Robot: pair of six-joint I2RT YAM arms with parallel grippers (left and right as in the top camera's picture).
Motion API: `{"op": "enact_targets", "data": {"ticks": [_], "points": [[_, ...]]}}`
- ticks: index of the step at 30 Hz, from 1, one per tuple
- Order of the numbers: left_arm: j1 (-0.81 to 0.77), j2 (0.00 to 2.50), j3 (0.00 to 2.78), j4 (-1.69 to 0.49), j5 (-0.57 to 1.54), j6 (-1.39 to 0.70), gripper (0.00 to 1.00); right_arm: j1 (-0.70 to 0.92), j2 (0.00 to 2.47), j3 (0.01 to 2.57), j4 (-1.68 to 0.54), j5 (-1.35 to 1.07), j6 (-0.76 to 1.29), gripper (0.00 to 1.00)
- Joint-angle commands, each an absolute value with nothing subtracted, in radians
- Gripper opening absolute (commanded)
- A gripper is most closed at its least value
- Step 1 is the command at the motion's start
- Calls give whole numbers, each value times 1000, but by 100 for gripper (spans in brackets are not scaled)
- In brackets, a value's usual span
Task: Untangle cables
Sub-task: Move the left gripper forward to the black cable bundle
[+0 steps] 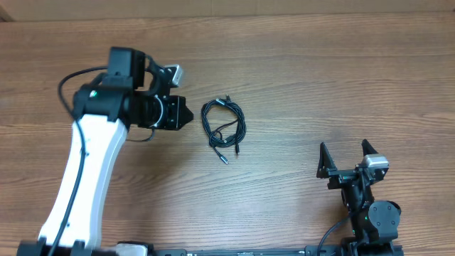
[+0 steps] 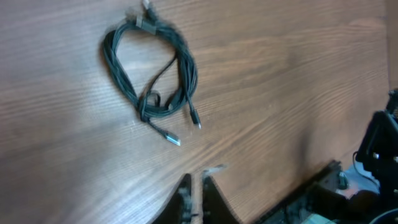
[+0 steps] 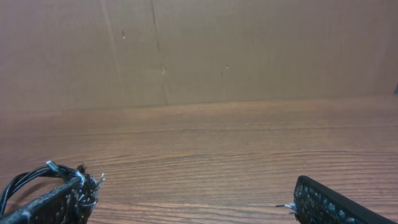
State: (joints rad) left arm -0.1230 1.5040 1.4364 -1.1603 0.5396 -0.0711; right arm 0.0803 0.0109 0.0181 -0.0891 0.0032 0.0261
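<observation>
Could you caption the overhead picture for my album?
The left gripper, shut, beside coiled black cables on a wooden table; the right gripper open, well apart.

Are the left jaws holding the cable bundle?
No, the left jaws are shut on nothing and the cable bundle lies apart from them.

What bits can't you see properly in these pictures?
- Cables: too small in the overhead view to count the cords or see where they cross; blurred in the left wrist view.
- Plug ends: too small and blurry in both views to tell their kind.
- Left gripper: its fingers are cut off by the bottom edge of the left wrist view.
- Right gripper: its fingers are cut off by the bottom edge of the right wrist view, which misses the cables entirely.
</observation>
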Motion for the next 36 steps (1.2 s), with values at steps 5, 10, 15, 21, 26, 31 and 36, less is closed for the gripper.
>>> {"op": "enact_targets", "data": {"ticks": [5,10,15,21,26,31,36], "points": [[-155,1659,1453,-1188,558,-82,11,84,3,8,-84,-2,25,100],[-171,1752,1453,-1183,486,-83,21,84,3,8,-84,-2,25,100],[-167,1808,1453,-1098,488,-83,33,84,3,8,-84,-2,25,100],[-162,1813,1453,-1016,459,-83,57,84,3,8,-84,-2,25,100],[-167,1816,1453,-925,339,-120,35,84,3,8,-84,-2,25,100],[-169,1819,1442,-900,244,-120,33,84,3,8,-84,-2,25,100],[-173,1833,1384,-793,237,-168,55,84,3,8,-84,-2,25,100]]}}
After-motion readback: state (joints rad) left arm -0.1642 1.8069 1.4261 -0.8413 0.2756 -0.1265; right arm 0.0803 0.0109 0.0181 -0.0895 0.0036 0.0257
